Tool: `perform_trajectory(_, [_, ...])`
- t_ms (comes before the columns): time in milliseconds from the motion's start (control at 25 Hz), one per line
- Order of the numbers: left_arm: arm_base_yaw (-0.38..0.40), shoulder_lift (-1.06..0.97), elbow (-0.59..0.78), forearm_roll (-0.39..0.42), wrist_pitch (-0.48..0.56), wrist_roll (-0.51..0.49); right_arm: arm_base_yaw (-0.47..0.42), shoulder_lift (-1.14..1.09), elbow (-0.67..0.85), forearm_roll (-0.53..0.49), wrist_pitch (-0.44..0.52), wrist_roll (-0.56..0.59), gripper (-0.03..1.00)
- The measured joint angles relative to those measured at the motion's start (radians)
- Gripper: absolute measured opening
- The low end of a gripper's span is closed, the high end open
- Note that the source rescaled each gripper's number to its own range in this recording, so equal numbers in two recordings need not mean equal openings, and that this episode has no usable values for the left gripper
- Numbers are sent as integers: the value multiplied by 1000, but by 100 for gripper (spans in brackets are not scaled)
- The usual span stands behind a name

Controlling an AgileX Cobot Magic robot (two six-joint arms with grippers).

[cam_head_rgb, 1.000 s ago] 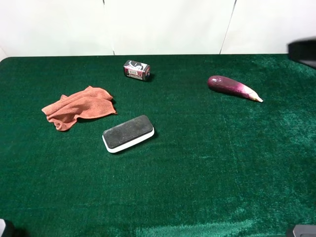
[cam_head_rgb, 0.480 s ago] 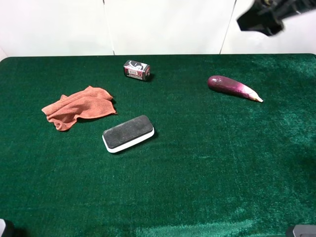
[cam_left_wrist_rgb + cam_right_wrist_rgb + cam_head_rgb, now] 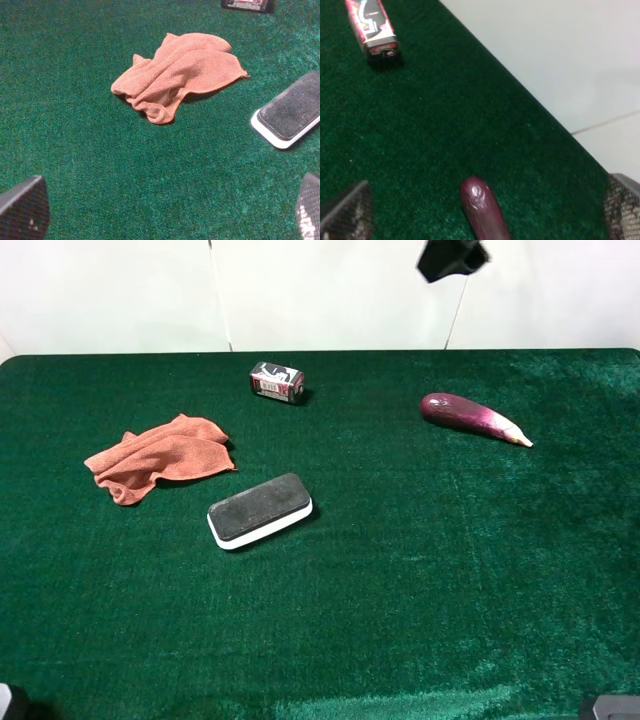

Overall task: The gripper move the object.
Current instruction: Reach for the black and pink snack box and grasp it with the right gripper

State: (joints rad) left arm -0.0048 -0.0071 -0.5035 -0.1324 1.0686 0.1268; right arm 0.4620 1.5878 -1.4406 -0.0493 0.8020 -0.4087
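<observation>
The object, a small can (image 3: pixel 277 381) with a maroon, white and black label, lies on its side near the far edge of the green table (image 3: pixel 400 570). It also shows in the right wrist view (image 3: pixel 370 22) and at the edge of the left wrist view (image 3: pixel 245 4). My right gripper (image 3: pixel 487 202) is open and empty, high over the eggplant (image 3: pixel 482 207), far from the can. A black part of that arm (image 3: pixel 452 257) shows at the top of the high view. My left gripper (image 3: pixel 165 210) is open and empty over the near left table.
A purple eggplant (image 3: pixel 472 418) lies at the far right. A black-and-white board eraser (image 3: pixel 260 510) lies left of the middle, and also shows in the left wrist view (image 3: pixel 290 110). A crumpled orange cloth (image 3: pixel 160 457) lies to its left, also in the left wrist view (image 3: pixel 180 70).
The black part of the right arm has moved from the right edge up and leftward along the top of the high view. The can, eraser, cloth and eggplant have not moved.
</observation>
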Motion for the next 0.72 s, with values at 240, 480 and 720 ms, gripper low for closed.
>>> perform_trajectory(240, [0,0,0,0,0,0,0,176,-205,105,133,-113,100])
perform_trajectory(480, [0,0,0,0,0,0,0,331,-387,151,238,-147,100])
perform_trajectory(720, [0,0,0,0,0,0,6,469,-537,203,289,-189,100])
